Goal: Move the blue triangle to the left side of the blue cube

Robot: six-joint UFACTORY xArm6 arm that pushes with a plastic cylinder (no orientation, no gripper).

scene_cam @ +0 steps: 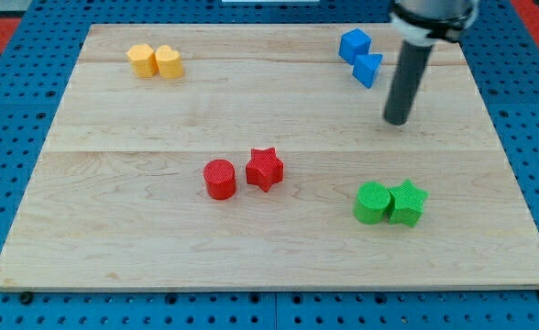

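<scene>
The blue cube (354, 43) sits near the view's top, right of centre. The blue triangle (368, 70) lies just below and slightly right of it, touching or nearly touching it. My tip (397, 119) is on the board to the lower right of the blue triangle, a short gap away from it and not touching any block. The dark rod rises from the tip toward the view's top right.
Two yellow blocks (155, 61) sit side by side at the top left. A red cylinder (220, 179) and a red star (264, 169) sit at the centre. A green cylinder (372, 203) and a green star (407, 203) sit at the lower right. The wooden board (269, 247) lies on a blue pegboard.
</scene>
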